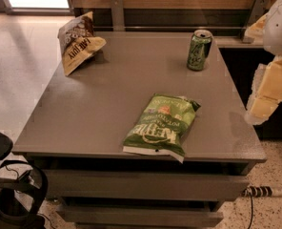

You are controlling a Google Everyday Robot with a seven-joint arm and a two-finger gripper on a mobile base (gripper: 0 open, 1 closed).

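A green chip bag (162, 126) lies flat near the front edge of the grey table (103, 104). Toward the back right stands an open green soda can (198, 50). At the back left corner, a brown and yellow chip bag (79, 42) stands tilted. My gripper (268, 90) shows as a cream-coloured shape at the right edge of the view, hanging just beyond the table's right side, below the white arm (281, 23). It touches nothing and is nearest to the table's right edge and the can.
A wooden wall with metal brackets (117, 11) runs behind the table. A dark counter (236, 42) adjoins at the back right. Black cables and equipment (12, 190) sit on the floor at lower left, and a power strip (262, 192) at lower right.
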